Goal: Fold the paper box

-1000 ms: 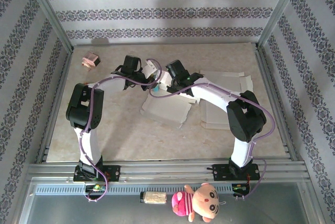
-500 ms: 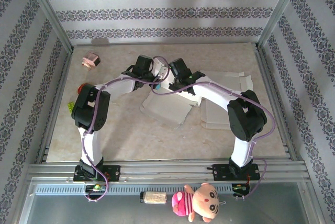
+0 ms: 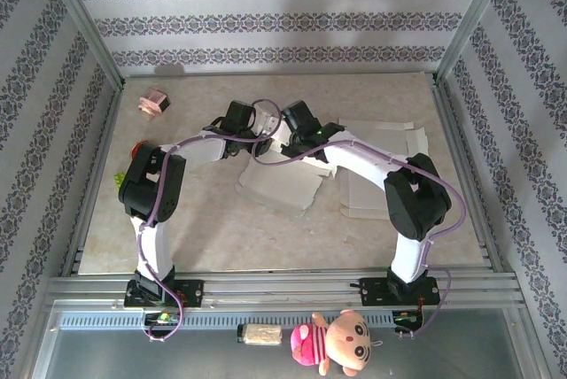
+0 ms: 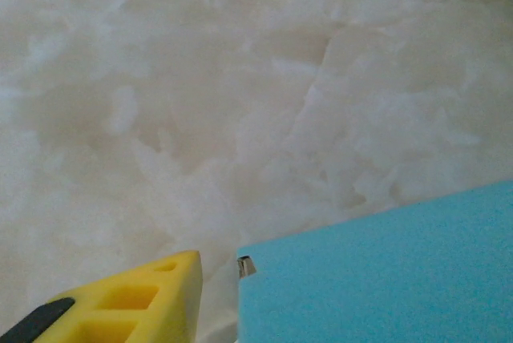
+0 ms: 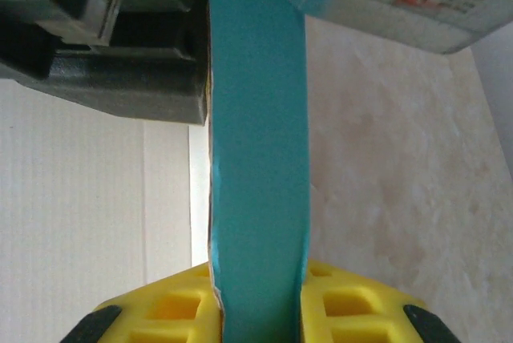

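The paper box (image 3: 282, 186) lies partly flat at the table's middle, teal outside and white inside. One teal flap (image 5: 256, 159) stands up, and my right gripper (image 5: 258, 295) is shut on it between its yellow fingers. In the top view my right gripper (image 3: 282, 134) and left gripper (image 3: 259, 131) meet over the box's far edge. The left wrist view has one yellow finger (image 4: 144, 299) with a slim gap to the blue panel (image 4: 385, 271). My left gripper (image 4: 220, 283) is open, and its other finger is hidden behind the panel.
A stack of flat white box blanks (image 3: 383, 171) lies to the right. A small pink object (image 3: 154, 102) sits at the far left, with red (image 3: 137, 147) and green (image 3: 120, 181) bits by the left edge. A plush doll (image 3: 341, 344) lies on the front rail.
My left arm swung its gripper to the right, up against the raised flap, then eased back a little. The right gripper kept its hold and barely moved.
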You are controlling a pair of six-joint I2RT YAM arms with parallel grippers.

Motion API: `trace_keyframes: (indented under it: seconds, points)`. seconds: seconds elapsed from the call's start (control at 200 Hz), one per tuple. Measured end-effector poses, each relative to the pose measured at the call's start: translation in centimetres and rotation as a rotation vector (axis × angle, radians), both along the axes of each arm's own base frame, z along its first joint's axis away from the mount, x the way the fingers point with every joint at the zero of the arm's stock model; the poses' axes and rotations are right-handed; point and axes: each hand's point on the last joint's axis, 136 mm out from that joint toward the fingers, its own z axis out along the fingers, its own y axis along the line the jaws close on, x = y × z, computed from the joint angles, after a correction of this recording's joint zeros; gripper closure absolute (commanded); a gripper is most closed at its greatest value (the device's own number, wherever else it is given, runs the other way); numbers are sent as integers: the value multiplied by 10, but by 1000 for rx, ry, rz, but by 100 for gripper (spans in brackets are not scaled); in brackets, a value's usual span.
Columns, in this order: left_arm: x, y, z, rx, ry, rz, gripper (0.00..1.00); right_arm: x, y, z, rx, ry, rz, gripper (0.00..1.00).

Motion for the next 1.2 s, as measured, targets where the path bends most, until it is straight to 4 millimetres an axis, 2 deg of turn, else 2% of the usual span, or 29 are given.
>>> trace_keyframes:
  seconds: [0.195,0.345,0.415,0.57,0.685,0.874,1.014,1.199]
  points:
    - [-1,9,1,-76,45,-27,61,-2,4,1,13,6,15,79]
    - [-6,9,0,-94,67,-55,75,-2,5,1,20,6,19,79]
    - [-7,8,0,-96,71,-65,76,-2,5,1,21,6,19,79]
    - [-9,10,-1,-95,80,-59,59,-2,5,1,19,7,19,79]
    - [-16,17,-1,-95,84,-44,58,-2,5,1,18,9,20,79]
    - [-18,22,14,-93,48,-49,71,-2,5,1,17,9,23,79]
    - [-18,21,16,-94,41,-68,81,-3,6,1,18,9,24,79]
    - [-17,19,15,-101,42,-70,100,-2,6,2,22,5,22,79]
